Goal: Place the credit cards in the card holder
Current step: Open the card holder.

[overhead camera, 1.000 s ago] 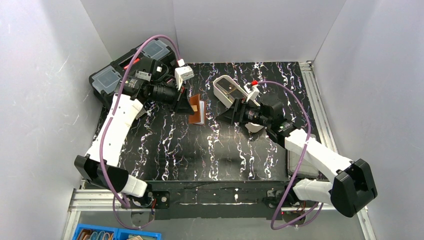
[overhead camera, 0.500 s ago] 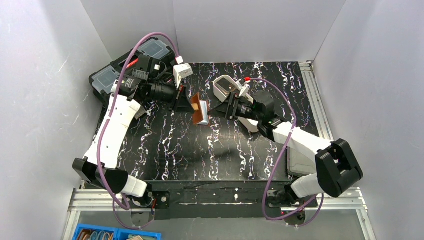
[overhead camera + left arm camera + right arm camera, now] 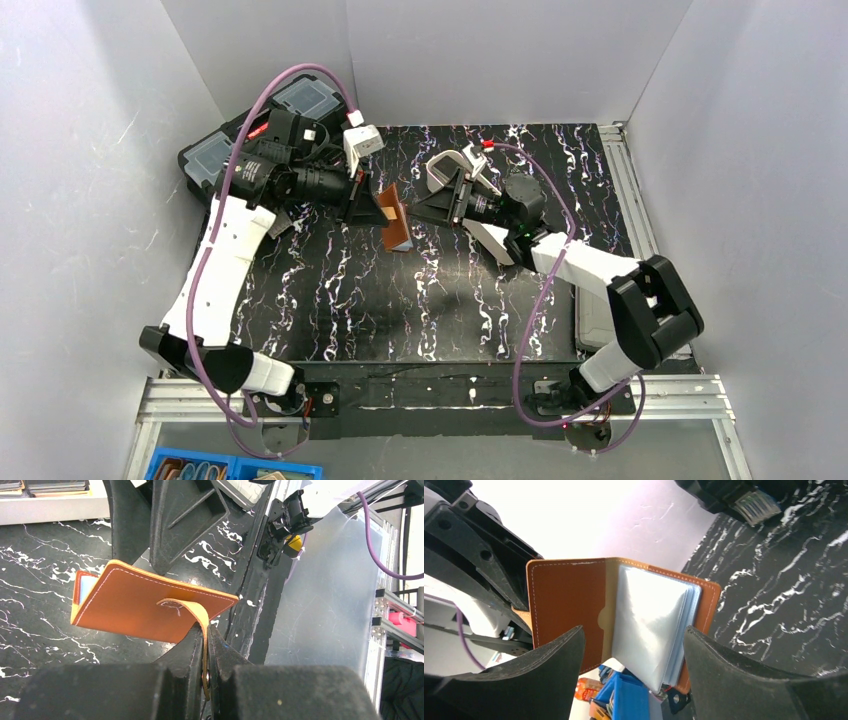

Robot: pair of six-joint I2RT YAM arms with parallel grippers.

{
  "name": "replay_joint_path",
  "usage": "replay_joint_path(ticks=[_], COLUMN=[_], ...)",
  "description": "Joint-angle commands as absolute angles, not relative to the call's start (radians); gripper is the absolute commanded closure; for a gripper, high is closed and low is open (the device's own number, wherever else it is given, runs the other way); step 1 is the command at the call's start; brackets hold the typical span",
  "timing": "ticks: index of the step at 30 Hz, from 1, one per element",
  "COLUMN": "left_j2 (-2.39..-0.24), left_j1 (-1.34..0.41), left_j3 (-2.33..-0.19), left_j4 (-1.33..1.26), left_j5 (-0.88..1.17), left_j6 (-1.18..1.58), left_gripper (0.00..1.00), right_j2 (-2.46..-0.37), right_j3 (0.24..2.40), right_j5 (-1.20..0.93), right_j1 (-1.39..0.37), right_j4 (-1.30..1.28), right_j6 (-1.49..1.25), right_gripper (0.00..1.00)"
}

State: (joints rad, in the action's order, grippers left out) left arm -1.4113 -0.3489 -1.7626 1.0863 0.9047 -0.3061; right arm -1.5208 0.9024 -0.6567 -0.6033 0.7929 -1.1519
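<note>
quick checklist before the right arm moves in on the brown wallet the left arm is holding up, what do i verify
1. Left gripper clamped on the snap-tab strap of the brown leather folding card holder: ok.
2. Card holder open, pale inner sleeves facing the right gripper: ok.
3. Right gripper jaws apart: ok.
4. Dark credit card in the right gripper: not ok, it holds nothing.
5. Card holder's lower edge clear of the black marbled table: ok.
</note>
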Motion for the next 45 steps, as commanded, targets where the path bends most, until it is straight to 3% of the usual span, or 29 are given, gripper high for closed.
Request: replay_joint_path(ticks=[1, 5, 17, 25, 33, 45], left_j2=[-1.364, -1.371, -1.381, -1.379, -1.332, -1.35], left_j1=[-0.352, -0.352, -0.353, -0.354, -0.354, -0.353], left_j3=[-1.791, -1.812, -1.871, -1.86, -1.745, -1.815], left_j4=[1.106, 1.108, 1.117, 1.109, 1.069, 1.075], left_j5=[0.925, 0.925, 0.932, 0.929, 0.898, 0.912], left_j6=[-0.31, -0.308, -0.292, -0.295, -0.336, -0.316], left_gripper=[1.0, 1.0, 1.0, 1.0, 1.0, 1.0], right_j2=[-1.575, -1.616, -1.551, -1.577, -1.632, -1.649], right_j3=[0.905, 0.891, 0.919, 0.937, 0.964, 0.926], right_j5=[-0.713, -0.718, -0.675, -0.705, -0.719, -0.735], right_j1=[-0.601, -0.608, -0.614, -0.618, -0.616, -0.616], right_j4=[1.1, 1.195, 0.846, 0.954, 1.208, 1.074], right_j6=[-1.349, -1.406, -1.17, -1.264, -1.475, -1.375], right_gripper=[0.23, 0.25, 0.2, 0.22, 0.37, 0.37])
